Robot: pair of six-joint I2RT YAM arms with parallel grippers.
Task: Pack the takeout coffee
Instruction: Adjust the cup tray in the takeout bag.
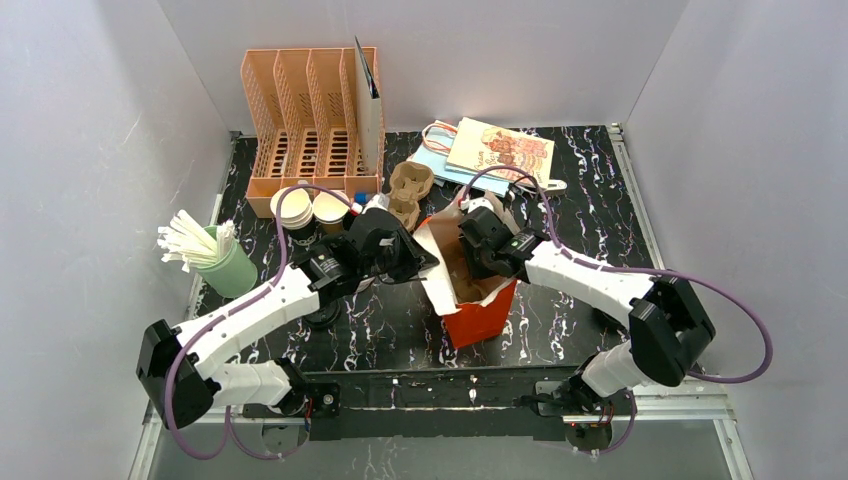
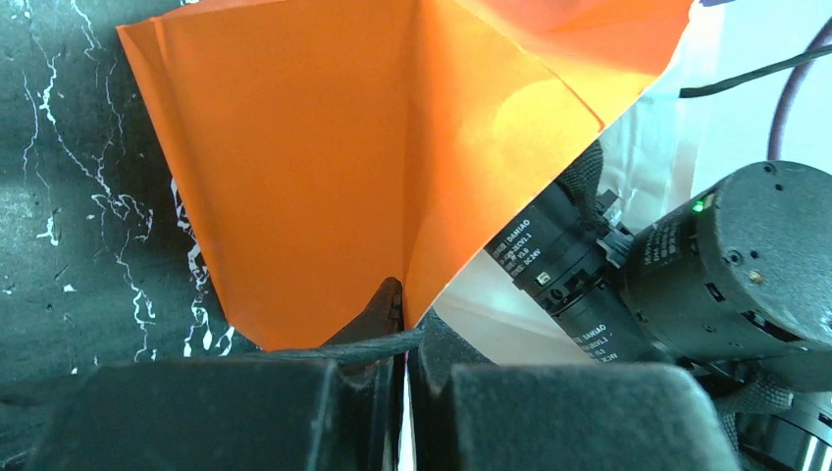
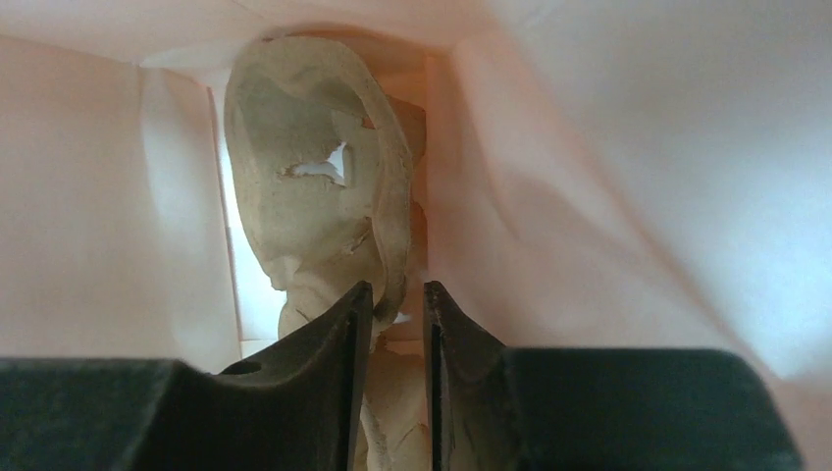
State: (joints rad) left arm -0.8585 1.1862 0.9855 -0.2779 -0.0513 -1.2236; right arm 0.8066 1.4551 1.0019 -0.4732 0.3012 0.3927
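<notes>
- Orange bag (image 1: 482, 318) stands open mid-table (image 1: 580, 200), white lining showing.
- Left gripper (image 1: 418, 262) is clamped on the bag's left rim. The left wrist view shows the paper edge pinched between its closed fingers (image 2: 388, 299).
- Right gripper (image 1: 472, 250) is down inside the bag mouth.
- Right wrist view: a pulp carrier (image 3: 314, 167) stands on edge inside the bag, close against the lining.
- Right fingers (image 3: 338, 329) are a narrow gap apart and straddle the carrier's lower rim. Cannot tell whether they press on it.
- Cup (image 1: 329, 207), kraft with a white inside, stands upright and open-topped outside the bag. It is just in front of the organizer (image 1: 300, 110) at far left, apart from both grippers.
- Cup stack (image 1: 296, 208) stands just left of the cup. The left arm's cable (image 1: 300, 188) arcs over both.
- Spare carrier (image 1: 410, 188) lies on the table between the cup and the bag.
- Green tumbler (image 1: 230, 270) holding white sticks stands near the table's left edge.
</notes>
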